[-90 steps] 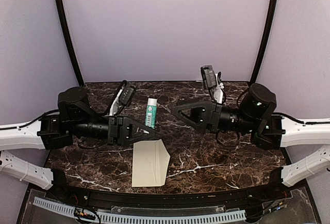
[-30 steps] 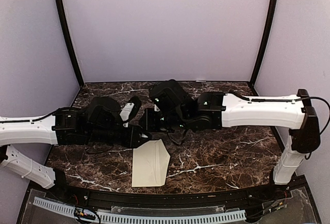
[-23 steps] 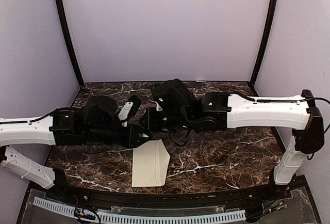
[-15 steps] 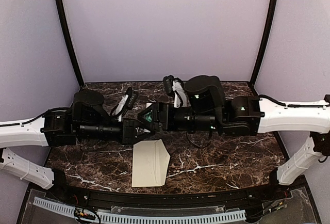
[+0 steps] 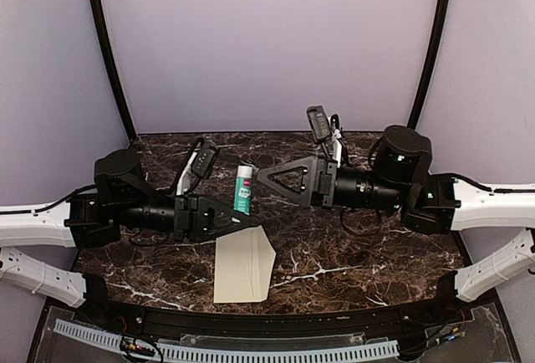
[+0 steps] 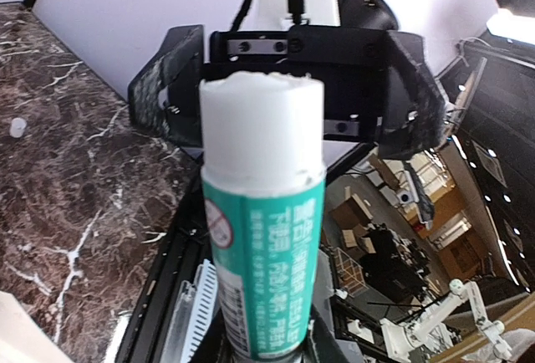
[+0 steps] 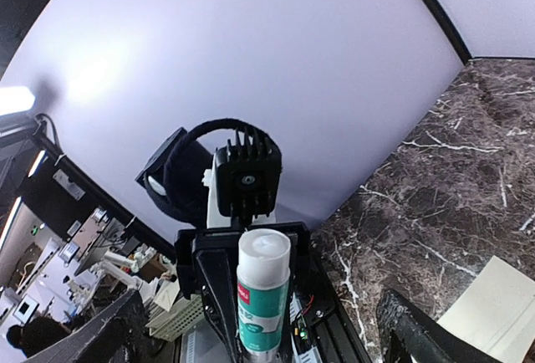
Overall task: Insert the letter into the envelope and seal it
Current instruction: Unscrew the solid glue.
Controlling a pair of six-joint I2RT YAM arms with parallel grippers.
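Right gripper [image 5: 266,177] has let go and backed off to the right, fingers spread wide. Left gripper [image 5: 236,212] still pinches the glue stick [image 5: 243,189] upright. Its white cap is still on. Envelope [image 5: 242,264] lies flat near-centre on the table [image 5: 359,250], but closing the right gripper on the cap again to pull it off looks next.
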